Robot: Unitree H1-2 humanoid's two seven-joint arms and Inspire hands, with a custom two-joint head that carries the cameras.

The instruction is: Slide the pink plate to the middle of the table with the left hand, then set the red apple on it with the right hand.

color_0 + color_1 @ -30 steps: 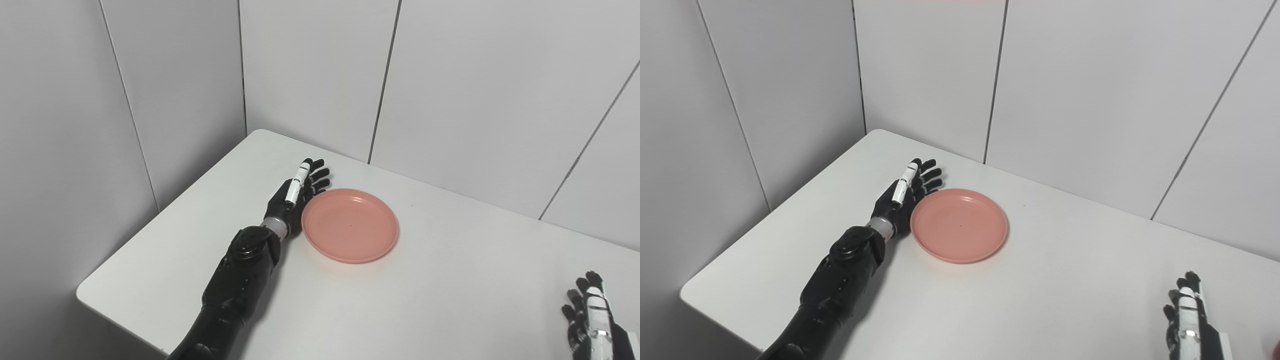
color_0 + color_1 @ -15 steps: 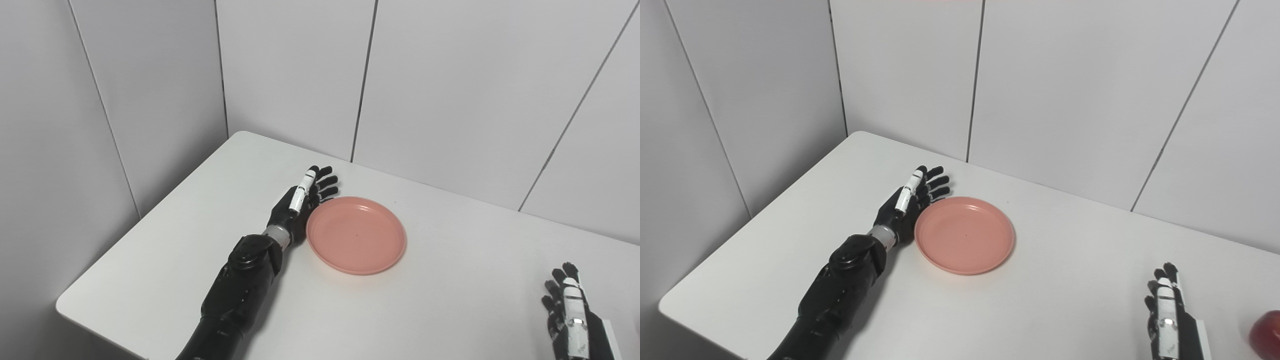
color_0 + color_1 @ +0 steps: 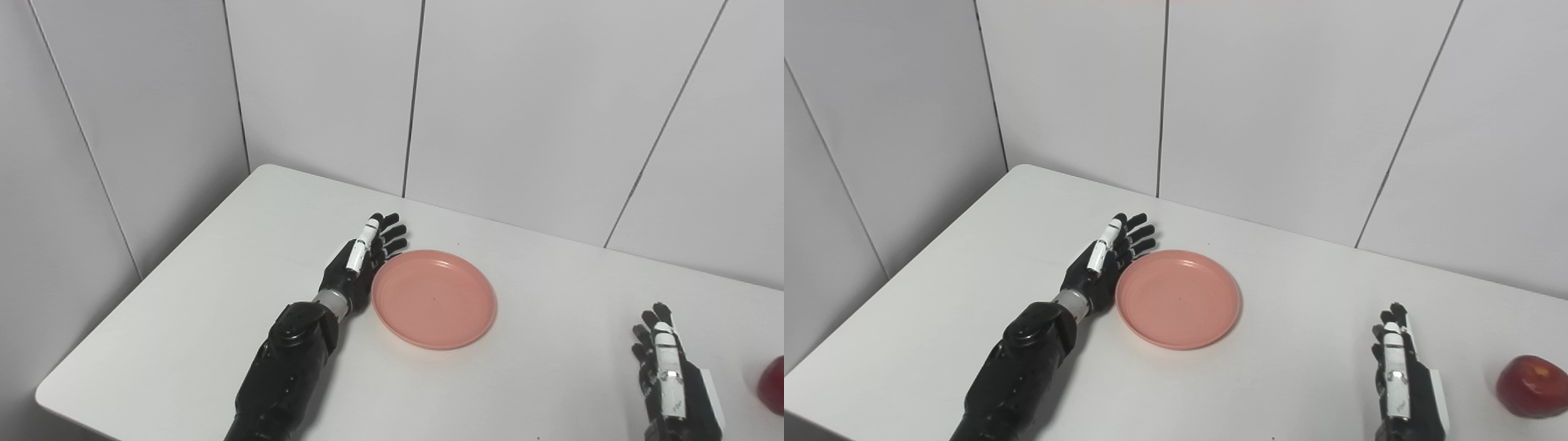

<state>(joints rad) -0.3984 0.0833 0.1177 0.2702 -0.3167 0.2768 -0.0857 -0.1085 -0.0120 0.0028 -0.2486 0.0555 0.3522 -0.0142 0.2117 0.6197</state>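
Plate point(image 3: 1178, 298) and apple point(image 3: 1531, 386) are the two things to move, and both sit on the white table point(image 3: 968, 275). This pink plate lies flat, about midway between the table's left edge and its middle, nearer the back edge than the front. It looks thin, light and stiff, with a low rim, so a soft push on that rim should make it slide easily on the smooth top. A hard push could send it too far. The left hand point(image 3: 1102, 260) stands on its side against the plate's left rim, fingers point(image 3: 1136, 231) straight and spread, holding nothing; it seems to touch the rim. The red apple rests on the table's right side, toward the back. It looks round, firm, shiny and heavier than the plate, so it may roll or slip; I think fingers should wrap around its fat middle. The right hand point(image 3: 1399, 383) waits well in from the front edge, left of the apple and apart from it, fingers straight, holding nothing.
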